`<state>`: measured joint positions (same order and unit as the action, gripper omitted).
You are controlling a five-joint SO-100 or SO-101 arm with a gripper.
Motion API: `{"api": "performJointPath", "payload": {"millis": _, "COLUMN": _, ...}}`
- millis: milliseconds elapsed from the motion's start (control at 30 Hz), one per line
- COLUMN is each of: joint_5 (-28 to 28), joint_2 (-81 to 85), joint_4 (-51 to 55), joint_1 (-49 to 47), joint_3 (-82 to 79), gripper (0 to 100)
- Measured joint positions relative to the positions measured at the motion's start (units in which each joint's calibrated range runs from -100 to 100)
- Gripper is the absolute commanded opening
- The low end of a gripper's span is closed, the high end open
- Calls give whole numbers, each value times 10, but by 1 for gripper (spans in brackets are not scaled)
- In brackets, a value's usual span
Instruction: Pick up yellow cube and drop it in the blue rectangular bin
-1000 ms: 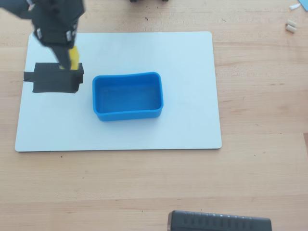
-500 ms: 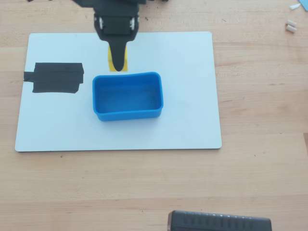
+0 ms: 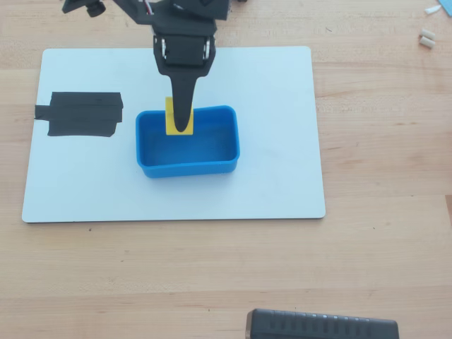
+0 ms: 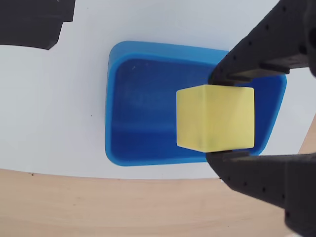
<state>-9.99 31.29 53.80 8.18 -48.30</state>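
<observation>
— Farthest left of the bin, seen from overhead?
— Pale wooden table (image 3: 85, 275), with a white board (image 3: 282, 127) lying flat on it. Black tape patch (image 3: 79, 114) stuck on the board, well left of the blue bin (image 3: 188, 167), not touching it.

— And at the bin itself?
— Sits near the middle of the board, open side up, long side across the overhead view. Nothing resting on its floor in the wrist view (image 4: 143, 123).

— The cube?
— Yellow cube (image 3: 170, 116) held above the bin, over its far rim in the overhead view. In the wrist view (image 4: 215, 117), hanging over the bin's right part, clear of the floor.

— The gripper?
— Black gripper (image 3: 183, 123) reaching down from the top edge of the overhead view, clenched on the cube. In the wrist view (image 4: 217, 118), one finger pressed against one side of the cube, the other against the opposite side.

— Right of the bin?
— Bare board, then bare wood. Small pale bits (image 3: 426, 37) far up in the corner, too small to tell. Dark ribbed object (image 3: 321, 326) at the bottom edge, below the bin, cut off by the frame.
</observation>
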Motion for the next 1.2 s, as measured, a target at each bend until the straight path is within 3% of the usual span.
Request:
{"api": "performJointPath", "payload": {"millis": 100, "joint_5": 0, "joint_2": 3, "joint_4": -16, "joint_1": -10, "joint_3": -7, "gripper": 23}}
{"api": "performJointPath", "payload": {"millis": 333, "joint_5": 0, "joint_2": 5, "joint_4": -18, "joint_1": -12, "joint_3": -10, "gripper": 28}}
{"api": "performJointPath", "payload": {"millis": 400, "joint_5": 0, "joint_2": 9, "joint_4": -14, "joint_1": -11, "joint_3": -10, "gripper": 27}}
{"api": "performJointPath", "payload": {"millis": 667, "joint_5": 2, "joint_2": 166, "joint_4": 74, "joint_1": -25, "joint_3": -52, "gripper": 0}}
{"api": "performJointPath", "payload": {"millis": 900, "joint_5": 2, "joint_2": 307, "joint_4": 133, "joint_1": -37, "joint_3": -153, "gripper": 0}}
{"api": "performJointPath", "payload": {"millis": 1200, "joint_5": 2, "joint_2": 376, "joint_4": 109, "joint_1": -61, "joint_3": -335, "gripper": 0}}
